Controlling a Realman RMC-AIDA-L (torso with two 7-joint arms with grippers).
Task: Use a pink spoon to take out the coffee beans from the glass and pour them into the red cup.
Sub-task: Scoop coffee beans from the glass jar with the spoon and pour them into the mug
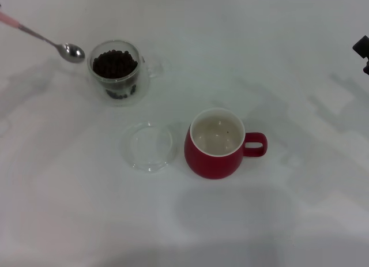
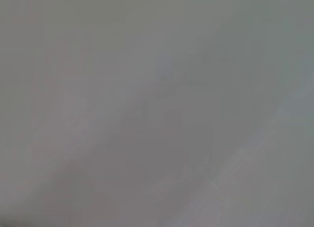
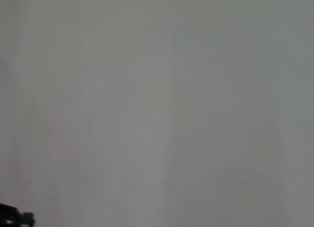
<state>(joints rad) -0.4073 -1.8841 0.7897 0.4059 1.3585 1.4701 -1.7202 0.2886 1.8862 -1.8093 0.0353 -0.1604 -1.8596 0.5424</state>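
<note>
The pink spoon [image 1: 68,49] is at the far left of the head view. Its shiny bowl sits just left of the glass, and its pink handle runs off the left edge, so whatever holds it is hidden. The glass [image 1: 118,76] is a clear mug filled with dark coffee beans [image 1: 115,64]. The red cup [image 1: 216,146] stands upright near the middle, white inside, with its handle to the right. My left gripper is out of view. Only a black part of my right gripper [image 1: 362,51] shows at the far right edge, away from everything.
A flat round clear glass dish [image 1: 150,146] lies on the white table [image 1: 288,221], just left of the red cup. Both wrist views show only blank pale surface, with a small black part [image 3: 14,219] in one corner of the right wrist view.
</note>
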